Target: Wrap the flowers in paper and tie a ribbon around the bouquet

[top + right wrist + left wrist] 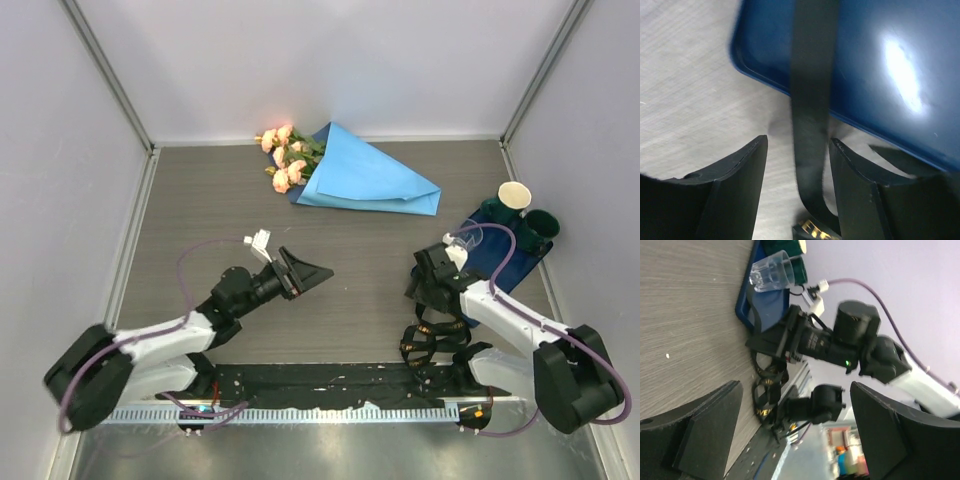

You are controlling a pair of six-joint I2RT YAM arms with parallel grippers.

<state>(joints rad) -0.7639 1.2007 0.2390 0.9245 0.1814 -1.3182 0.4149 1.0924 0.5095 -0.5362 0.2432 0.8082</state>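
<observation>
Ribbon within spread pincer

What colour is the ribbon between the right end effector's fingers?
The ribbon is black with gold lettering, clearest in the right wrist view.

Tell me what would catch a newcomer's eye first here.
The bouquet, pink roses in a light blue paper cone, lies at the far edge. Beside the right arm a black ribbon sits in a tangle, and the right gripper stands open astride a strand of it at the navy tray.
</observation>
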